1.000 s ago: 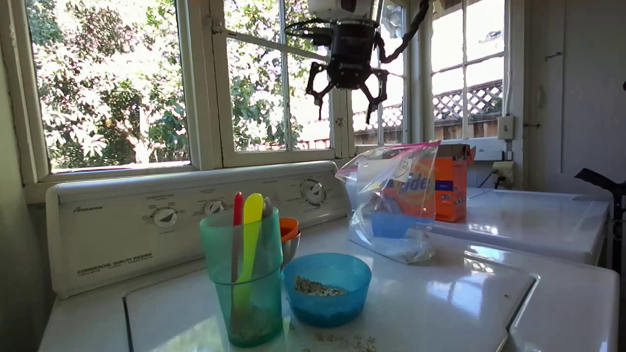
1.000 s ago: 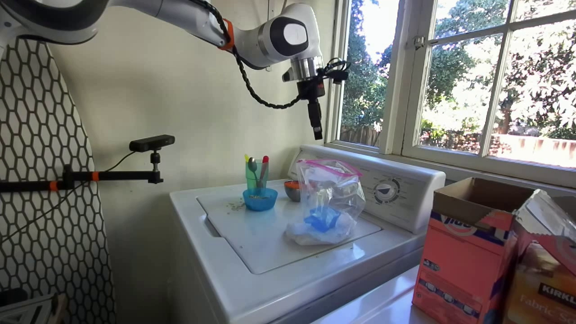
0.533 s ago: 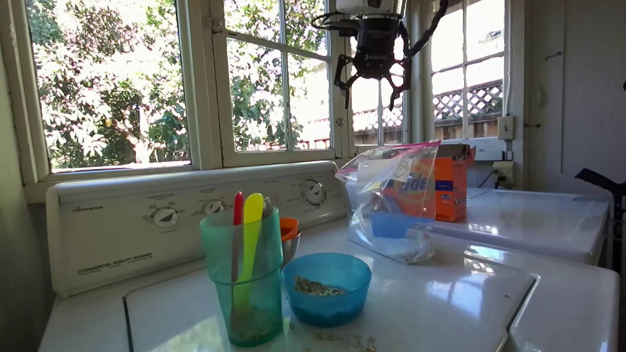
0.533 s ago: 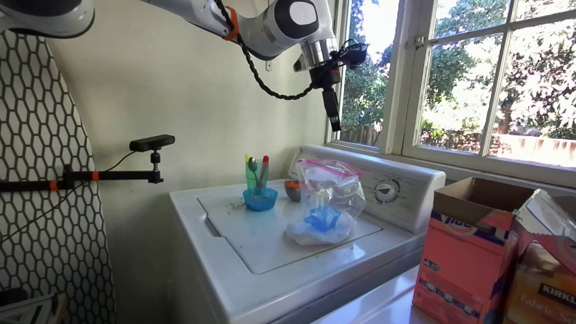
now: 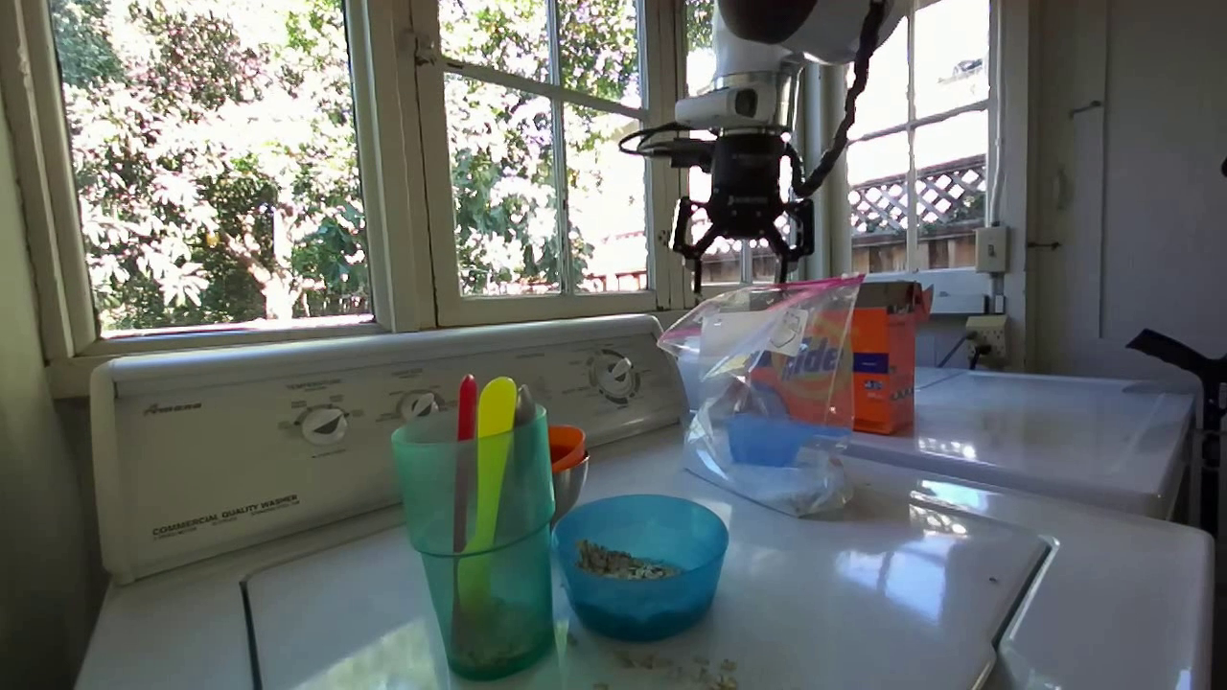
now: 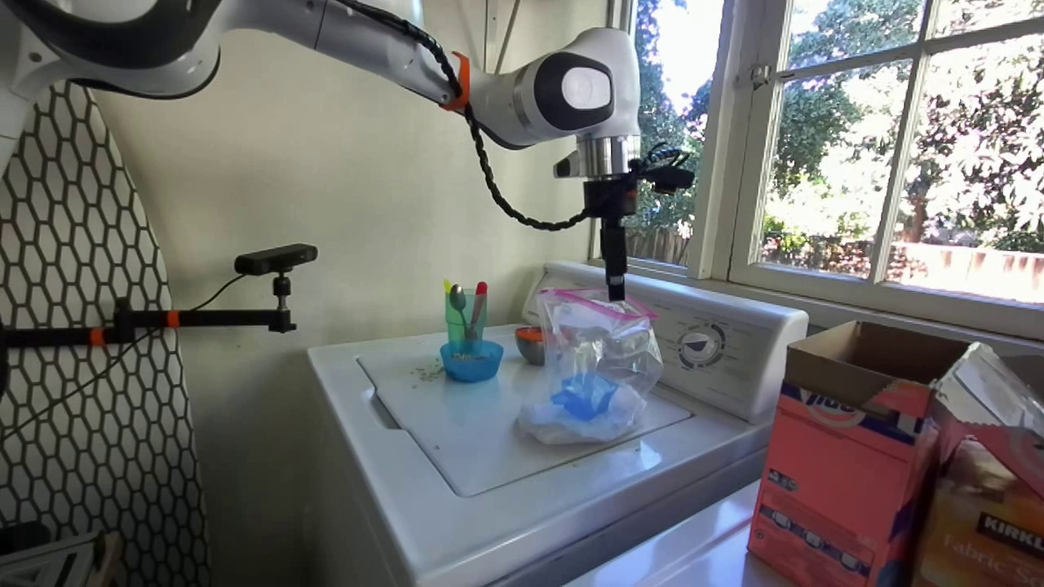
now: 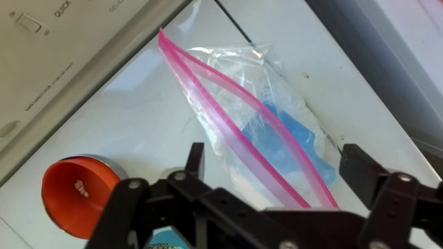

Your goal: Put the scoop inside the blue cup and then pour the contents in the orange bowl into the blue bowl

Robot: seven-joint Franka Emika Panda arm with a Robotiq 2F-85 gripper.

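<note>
Pincer (image 5: 740,284): moved lower and farther across since a second ago, toward the bag (image 6: 608,359); spread wide, holding nothing, with the bag's gaping pink-edged mouth beneath in the wrist view, off to one side of the orange bowl (image 7: 64,204).
Bag: flimsy-looking, likely to snag on a fingertip and be dragged along if brushed on the way down; not clear whether already touched.
Scoop (image 5: 467,407): lying inside the bag.
Blue cup: tall and crowded with utensils, just beside the blue bowl (image 5: 642,618); likely to be toppled by a low or wide swing during the pour.
Orange bowl: nested in the metal bowl (image 5: 572,487), with a small pale clump (image 7: 81,188) inside, not yet poured; apt to bring the metal bowl along, or to slip free, if pinched across both rims at once.
Blue bowl: already holding flakes (image 5: 623,563); apt to be missed by a pour begun too early or off-centre.
Washer lid (image 6: 481,440): strewn with stray flakes (image 5: 703,663) near the blue bowl; glossy, so perhaps too slick to keep a nudged bowl in place.
</note>
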